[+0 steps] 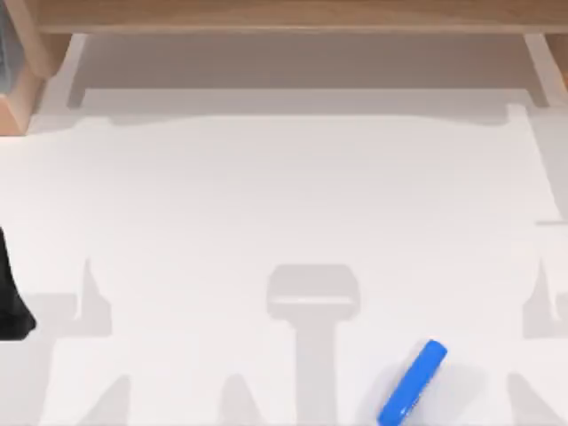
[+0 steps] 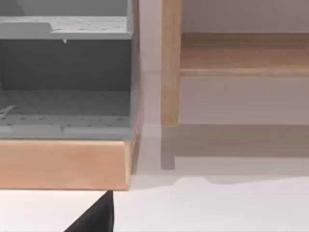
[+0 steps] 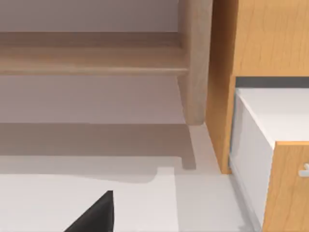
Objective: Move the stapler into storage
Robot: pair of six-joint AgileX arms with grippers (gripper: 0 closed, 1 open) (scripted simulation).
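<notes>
1. The stapler [image 1: 413, 382] is seen lying flat on the white table [image 1: 266, 204] near the front edge, right of centre — tilted diagonally, nothing touching it.
2. A black bit of the left arm [image 1: 12, 297] is spotted at the table's far left edge, well apart from the stapler; whether its fingers are open or closed can't be told.
3. A wooden shelf [image 1: 284, 16] is seen running along the back of the table.
4. In the left wrist view, a grey cabinet [image 2: 65, 72] on a wooden base is faced.
5. In the right wrist view, a wooden cabinet [image 3: 260, 38] with a pale drawer [image 3: 270, 121] partly pulled out is shown — the right gripper's state can't be told either.
</notes>
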